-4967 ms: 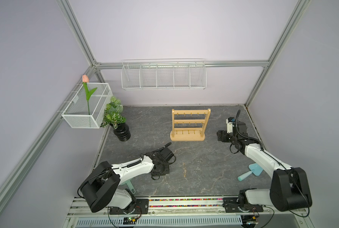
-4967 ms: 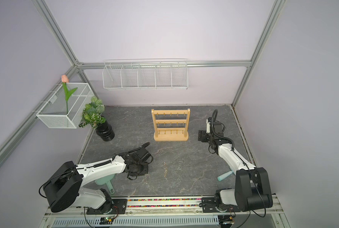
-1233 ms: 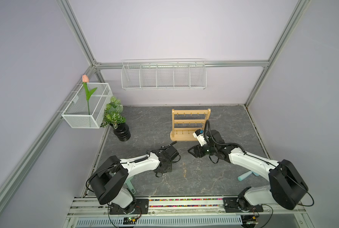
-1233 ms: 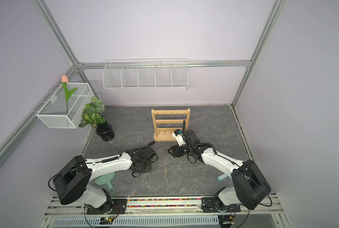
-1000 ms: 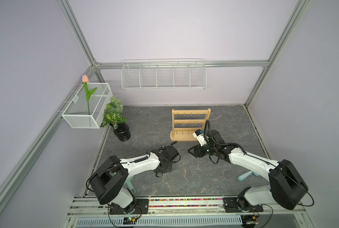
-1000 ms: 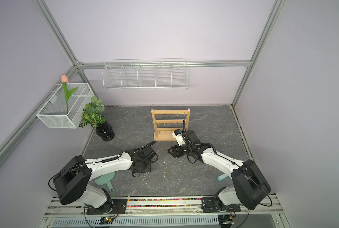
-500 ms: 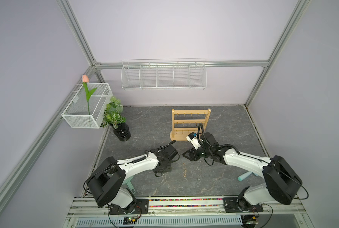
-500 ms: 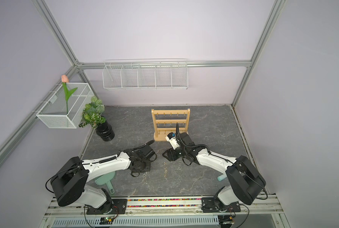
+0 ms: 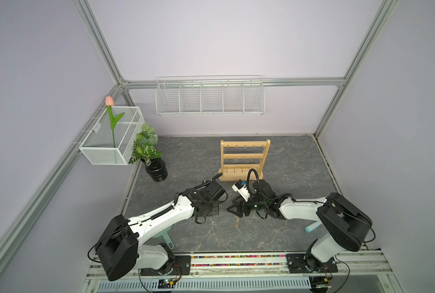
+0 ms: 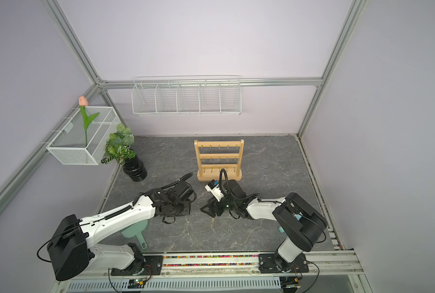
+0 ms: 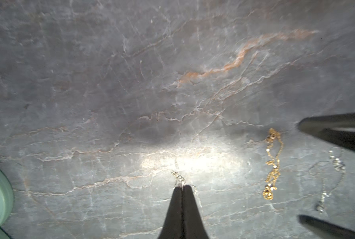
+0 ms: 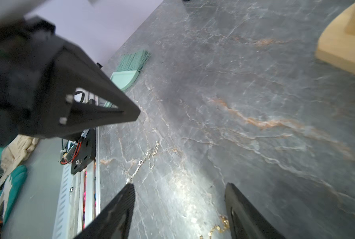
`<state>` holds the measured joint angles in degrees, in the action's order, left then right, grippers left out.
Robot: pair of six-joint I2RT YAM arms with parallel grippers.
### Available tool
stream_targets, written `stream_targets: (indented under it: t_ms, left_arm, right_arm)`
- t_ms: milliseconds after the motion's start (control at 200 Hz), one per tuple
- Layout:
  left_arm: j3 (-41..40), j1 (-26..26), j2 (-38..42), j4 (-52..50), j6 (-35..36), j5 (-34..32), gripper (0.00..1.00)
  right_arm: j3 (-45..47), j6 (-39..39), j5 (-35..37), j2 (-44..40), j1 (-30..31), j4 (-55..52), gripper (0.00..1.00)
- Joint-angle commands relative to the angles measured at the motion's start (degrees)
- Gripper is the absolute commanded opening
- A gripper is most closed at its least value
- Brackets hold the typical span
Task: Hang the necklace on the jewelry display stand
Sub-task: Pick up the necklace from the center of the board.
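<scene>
Now, right pincer [image 12: 179, 185] spread above the gold necklace [image 12: 218, 228]; left pincer [image 11: 181, 187] pressed together, pinching a silver chain [image 11: 178, 177]. Move on to the left pincer, centre the chain, then pinch gently.

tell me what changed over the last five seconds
The right hand swung from beside the wooden stand to the middle of the table, close to the left hand, and is open by the gold necklace. The left arm reached slightly farther in, hand shut. Stand, plant and baskets stayed put.
</scene>
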<state>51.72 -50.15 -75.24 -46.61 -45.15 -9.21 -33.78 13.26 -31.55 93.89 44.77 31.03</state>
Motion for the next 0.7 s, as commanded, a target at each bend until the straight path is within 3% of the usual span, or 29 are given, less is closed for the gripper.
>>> stream_targets:
  t_ms: [0, 200, 365, 700]
  left_arm:
    - [3.3, 0.2, 1.3, -2.3, -0.1, -1.4, 0.00]
    - [6.2, 0.3, 2.3, -4.3, 0.0, -1.7, 0.00]
    - [7.6, 0.3, 2.7, -4.6, 0.5, -1.2, 0.00]
    - [8.2, 0.2, 2.5, -4.6, 0.0, -1.8, 0.00]
  right_arm:
    - [1.7, -2.6, -4.6, 4.2, 1.3, 16.1, 0.76]
    - [-0.8, -1.2, -3.9, 13.7, 4.1, 31.5, 0.74]
    - [-3.9, 0.7, -1.3, 19.1, 5.5, 38.3, 0.58]
    - [-6.0, -0.7, -2.1, 20.6, 7.1, 37.6, 0.40]
